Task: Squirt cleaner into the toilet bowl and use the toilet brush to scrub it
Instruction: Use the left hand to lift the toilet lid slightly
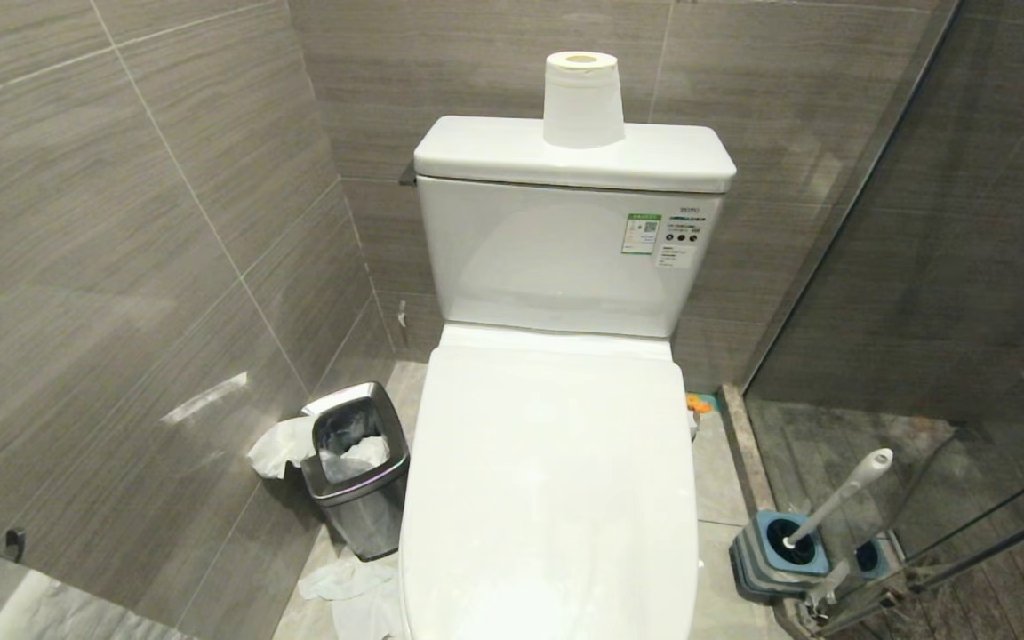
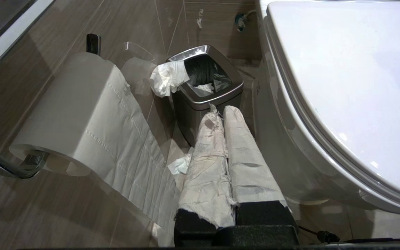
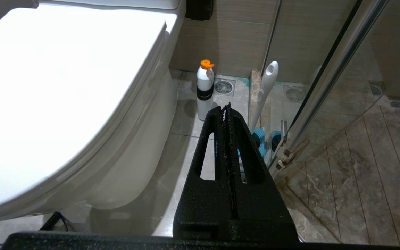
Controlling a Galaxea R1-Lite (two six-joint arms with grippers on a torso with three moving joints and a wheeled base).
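The left gripper (image 2: 221,111), paper-wrapped fingers pressed together and empty, hangs low beside the toilet, pointing at the steel waste bin (image 2: 217,99) just ahead. The right gripper (image 3: 227,108), also closed on nothing, sits on the toilet's other side. Beyond its tips stand the cleaner bottle (image 3: 205,88) and toilet brush (image 3: 265,90). The closed lid (image 1: 548,480) covers the bowl between them.
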